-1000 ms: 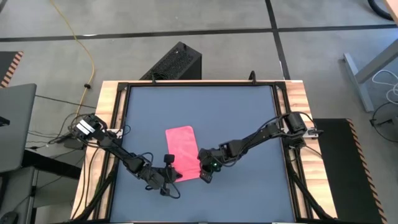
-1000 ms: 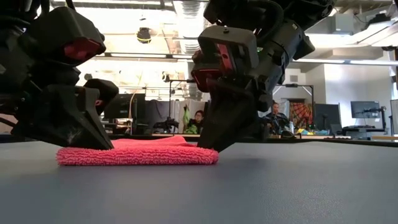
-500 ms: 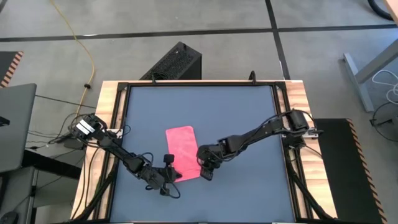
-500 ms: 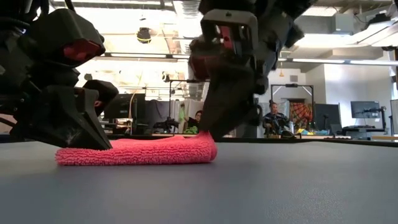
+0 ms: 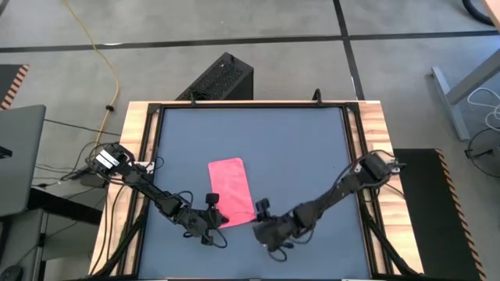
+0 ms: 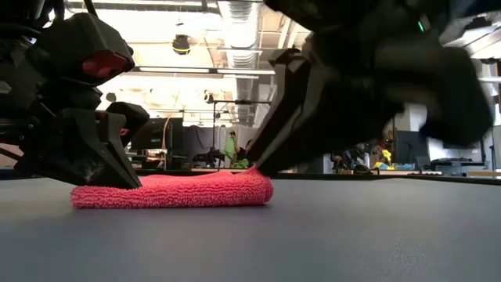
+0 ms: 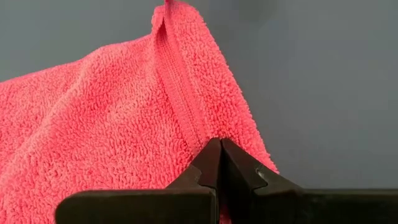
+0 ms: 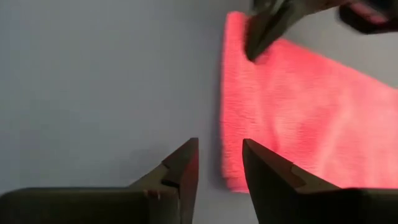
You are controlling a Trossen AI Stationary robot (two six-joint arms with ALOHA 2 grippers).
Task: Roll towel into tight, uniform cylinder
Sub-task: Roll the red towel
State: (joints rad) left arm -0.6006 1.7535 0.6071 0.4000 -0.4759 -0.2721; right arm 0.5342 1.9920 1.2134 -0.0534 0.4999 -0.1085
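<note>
From above, the folded pink towel (image 5: 231, 191) lies as a narrow rectangle on the dark worktop (image 5: 297, 148), while wrist views show fluffy terry pinched by the clenched left claw (image 7: 219, 149) and the right claw (image 8: 219, 163) parted, empty.

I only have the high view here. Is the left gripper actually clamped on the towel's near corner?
Observer: Yes. The left wrist view shows the left gripper shut on the towel at its stitched hem.
Operator: And the right one?
Observer: The right gripper is open and empty, just off the towel's edge.
Operator: Any roll started?
Observer: No. In the low view the towel lies as a flat folded pad.
</note>
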